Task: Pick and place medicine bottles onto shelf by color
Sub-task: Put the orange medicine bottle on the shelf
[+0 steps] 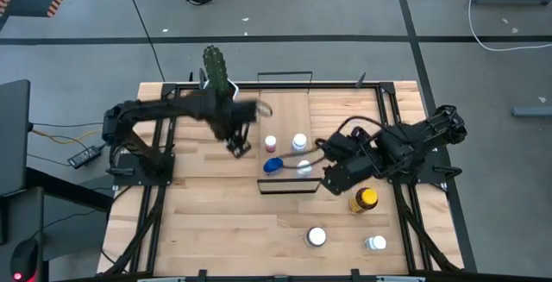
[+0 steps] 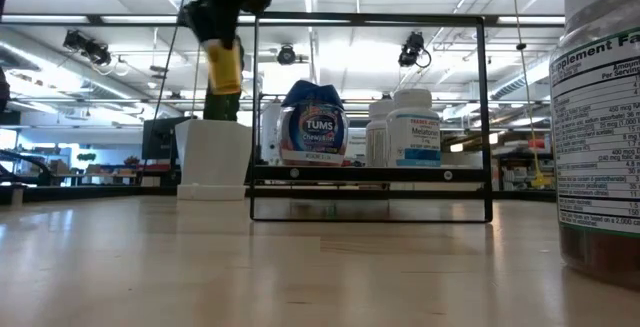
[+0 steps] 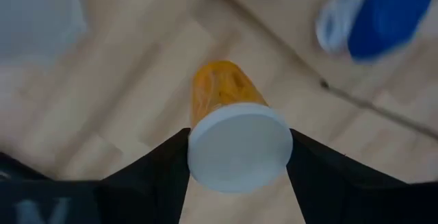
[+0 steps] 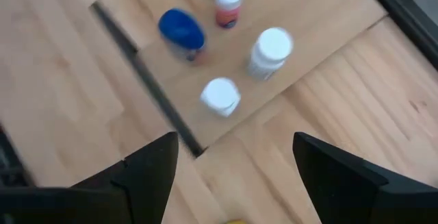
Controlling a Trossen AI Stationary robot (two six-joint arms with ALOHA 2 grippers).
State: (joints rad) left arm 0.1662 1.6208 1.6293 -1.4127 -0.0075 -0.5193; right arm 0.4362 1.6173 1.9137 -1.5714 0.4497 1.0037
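Note:
My left gripper (image 1: pixel 237 144) hangs above the table just left of the shelf (image 1: pixel 289 114), shut on a small orange bottle (image 3: pixel 222 87) with a white cap. In the low view the bottle (image 2: pixel 222 67) hangs high under the gripper. On the shelf's near half stand a pinkish bottle (image 1: pixel 270 144), a blue-lidded one (image 1: pixel 272 166) and two white-capped ones (image 1: pixel 299 141) (image 1: pixel 304 166). My right gripper (image 1: pixel 332 174) hovers open at the shelf's near right corner, with nothing between its fingers (image 4: pixel 147 166). My left gripper pinches the orange bottle's white cap (image 3: pixel 205 148) between its two fingers (image 3: pixel 157 169), one on each side of the cap. The fingers come from above and point down. The bottle hangs upright below them, lifted clear of the table.
An amber bottle with a yellow cap (image 1: pixel 364 200) and two white-capped bottles (image 1: pixel 316 236) (image 1: pixel 375 243) stand on the table's near right part. A white pot with a cactus (image 1: pixel 216 66) stands at the far edge, left of the shelf. A big bottle (image 2: pixel 600 117) stands close to the low camera.

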